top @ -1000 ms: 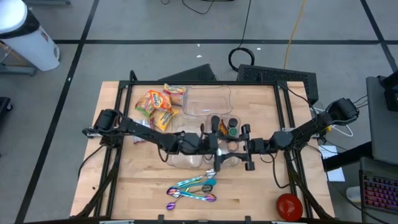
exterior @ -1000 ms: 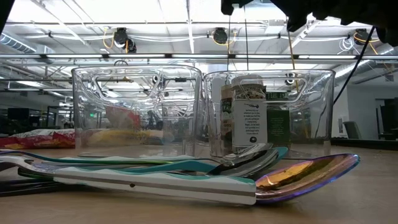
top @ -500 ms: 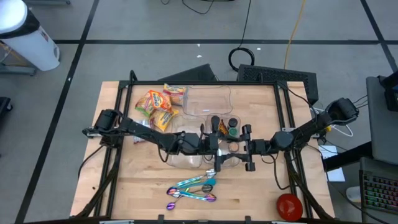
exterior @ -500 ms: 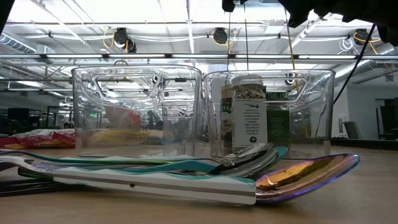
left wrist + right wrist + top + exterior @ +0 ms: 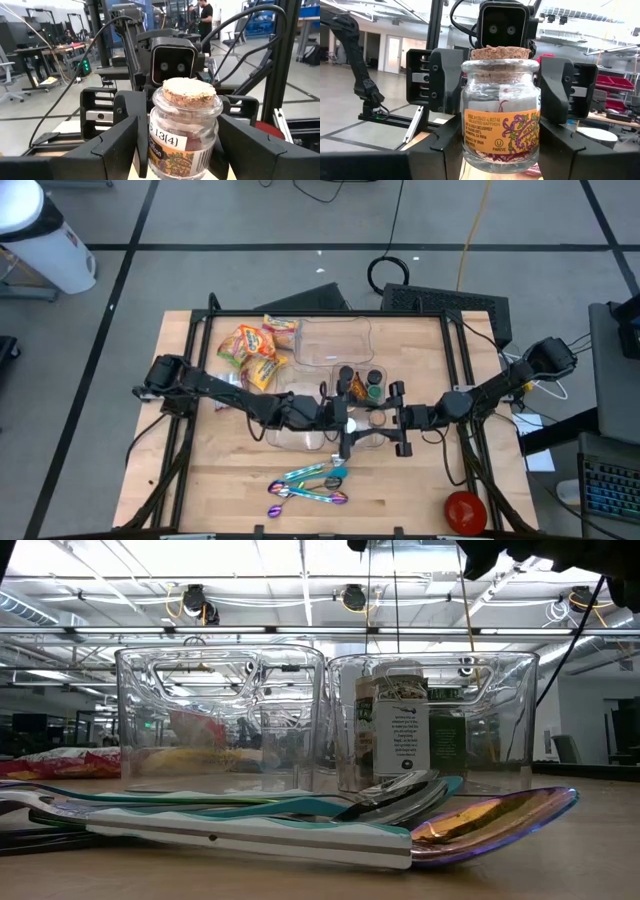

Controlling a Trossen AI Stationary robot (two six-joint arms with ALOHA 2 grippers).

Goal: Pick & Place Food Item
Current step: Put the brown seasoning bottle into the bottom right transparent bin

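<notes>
From above I saw both arms meeting over the middle of the table (image 5: 420, 480), the left gripper (image 5: 352, 417) and the right gripper (image 5: 384, 418) facing each other across a small cork-stoppered jar (image 5: 372, 416). In my right wrist picture the jar (image 5: 501, 107) sat between that arm's dark fingers (image 5: 441, 150), which pressed on its glass sides, so I read the right gripper as holding it. In my left wrist picture the same jar (image 5: 183, 131) stood between the left fingers (image 5: 111, 146), but I could not tell whether they touched the glass or stood a little apart. The jar hung above two clear bins (image 5: 220, 715), one with a spice bottle (image 5: 400, 720) inside. Snack packets (image 5: 252, 345) lay near the table's far-left part, coloured spoons (image 5: 310, 483) near the front edge, and a red ball (image 5: 465, 510) at the front right corner.
</notes>
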